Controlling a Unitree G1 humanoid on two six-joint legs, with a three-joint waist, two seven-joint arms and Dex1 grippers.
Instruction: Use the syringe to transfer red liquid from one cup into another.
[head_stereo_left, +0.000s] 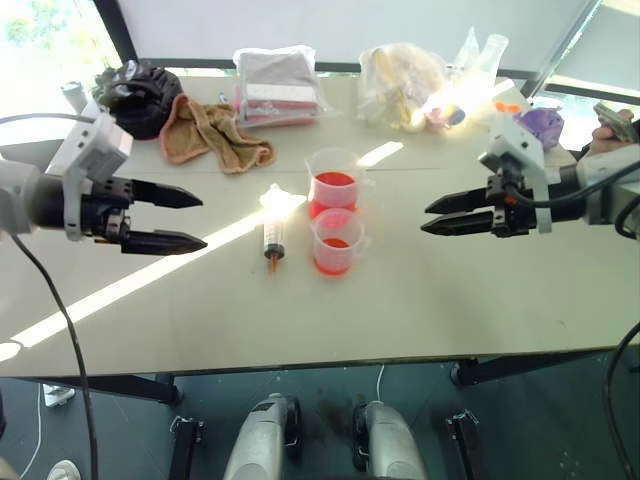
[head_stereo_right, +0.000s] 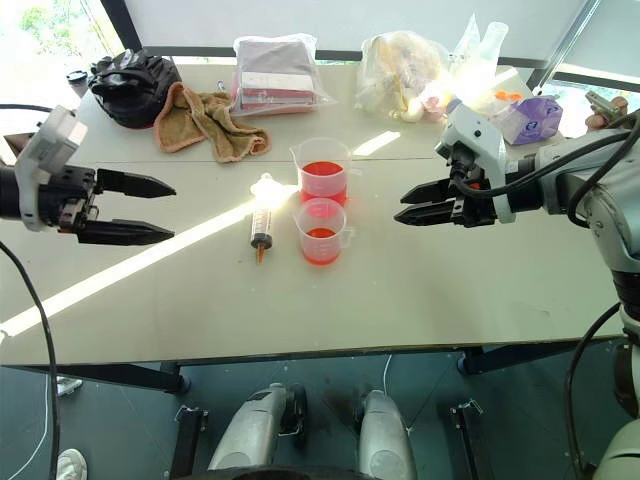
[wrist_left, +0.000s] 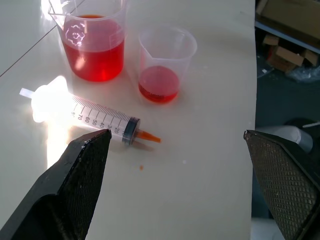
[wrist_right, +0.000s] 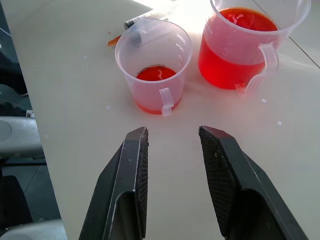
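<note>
A: Report the state of both end effectors.

B: The left end effector (head_stereo_left: 185, 220) hangs above the left side of the desk (head_stereo_left: 420, 310), jaws spread wide and empty. The right end effector (head_stereo_left: 432, 217) hangs above the right side, jaws partly apart, a clear gap between the fingers, grasping nothing. Both point inward toward the middle of the desk.

A: Locate the syringe.

B: The syringe (head_stereo_left: 272, 224) lies flat near the desk centre, orange tip toward the near edge, white plunger toward the far side. It sits just left of the small cup (head_stereo_left: 337, 243), apart from it. Behind that cup stands the large cup (head_stereo_left: 334, 183). Both hold red liquid (head_stereo_left: 334, 189); the large cup holds more.

A: Handling properties?

B: Judged from appearance: rigid, light plastic with a smooth round barrel, so it may roll or slip under a poor pinch. Recommended hold is across the barrel at mid-length, clear of the tip and the plunger. A small orange drop on the desk near the tip suggests the surface there may be wet.

A: Other items?

B: Along the far edge: a black bundle (head_stereo_left: 140, 95), a brown cloth (head_stereo_left: 210, 132), and plastic bags (head_stereo_left: 275, 85). All are well apart from the cups.
</note>
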